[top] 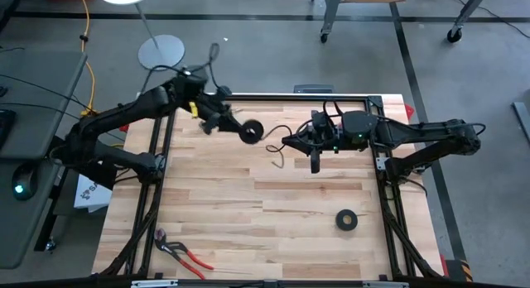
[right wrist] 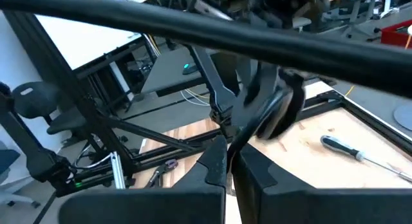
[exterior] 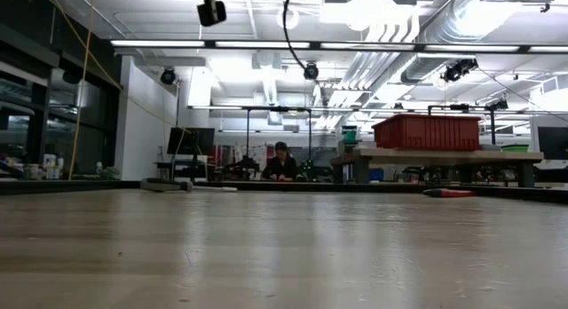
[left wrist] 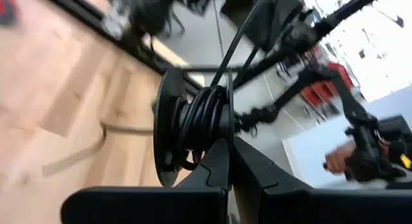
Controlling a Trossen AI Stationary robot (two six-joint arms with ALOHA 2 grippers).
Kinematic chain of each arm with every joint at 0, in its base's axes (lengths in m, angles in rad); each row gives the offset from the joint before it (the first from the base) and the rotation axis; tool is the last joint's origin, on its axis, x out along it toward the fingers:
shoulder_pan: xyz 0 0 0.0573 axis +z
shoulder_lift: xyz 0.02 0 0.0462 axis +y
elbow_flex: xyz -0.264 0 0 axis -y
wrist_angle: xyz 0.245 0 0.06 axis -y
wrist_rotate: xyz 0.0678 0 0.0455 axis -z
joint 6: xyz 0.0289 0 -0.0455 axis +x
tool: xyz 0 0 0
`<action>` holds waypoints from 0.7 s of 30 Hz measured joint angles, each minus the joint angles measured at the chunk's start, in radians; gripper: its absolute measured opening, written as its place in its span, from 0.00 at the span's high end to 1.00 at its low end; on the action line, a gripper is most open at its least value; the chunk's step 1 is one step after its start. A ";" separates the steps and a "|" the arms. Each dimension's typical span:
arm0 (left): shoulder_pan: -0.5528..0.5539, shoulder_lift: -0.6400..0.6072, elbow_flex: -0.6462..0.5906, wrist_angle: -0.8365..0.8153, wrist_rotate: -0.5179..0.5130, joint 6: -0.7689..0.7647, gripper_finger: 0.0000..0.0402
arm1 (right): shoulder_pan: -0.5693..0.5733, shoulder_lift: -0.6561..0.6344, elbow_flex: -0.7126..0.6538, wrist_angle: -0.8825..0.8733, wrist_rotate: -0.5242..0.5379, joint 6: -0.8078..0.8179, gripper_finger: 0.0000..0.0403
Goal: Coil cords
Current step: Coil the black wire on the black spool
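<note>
The thin black cord is mostly wound into a small coil on a dark round disc [top: 251, 132], held above the table's far middle. It also shows in the left wrist view [left wrist: 199, 121]. A free stretch of cord [top: 273, 132] runs from the coil to my right gripper [top: 288, 142], and a stray tail [top: 277, 160] hangs below it. My left gripper [top: 233, 125] is shut on the coil. My right gripper is shut on the cord [right wrist: 241, 137]. Only a dark part of my right gripper shows in the low view. My left gripper pinches the edge of the coil and disc [left wrist: 215, 156] between its two fingers, coming from the table's left. The coil is lifted clear of the table, with the disc held roughly flat. My right gripper pinches the free stretch of cord [right wrist: 226, 161] between its two fingertips, a short way from the coil, coming from the table's right. The cord runs from the fingers to the coil [right wrist: 277, 114], clear of the table.
A black tape roll [top: 346, 220] lies at the near right of the table. Red-handled pliers [top: 184, 253] lie at the near left. A screwdriver [right wrist: 347, 150] lies on the wood. A black frame [top: 273, 96] borders the table. A person sits far off [exterior: 282, 162].
</note>
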 joint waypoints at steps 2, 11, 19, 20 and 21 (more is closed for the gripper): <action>-0.027 0.035 0.000 0.008 0.041 -0.006 1.00 | -0.003 0.000 0.000 -0.004 -0.007 0.000 1.00; -0.148 0.164 0.000 0.250 0.199 -0.160 1.00 | -0.031 -0.013 0.000 -0.077 -0.095 0.000 1.00; -0.237 0.255 0.000 0.769 0.234 -0.476 1.00 | -0.047 -0.013 0.000 -0.030 -0.100 -0.037 1.00; -0.245 0.263 0.000 0.830 0.232 -0.516 1.00 | -0.052 -0.013 0.000 -0.017 -0.100 -0.043 1.00; -0.252 0.271 0.000 0.884 0.231 -0.550 1.00 | -0.056 -0.013 0.000 -0.003 -0.104 -0.046 1.00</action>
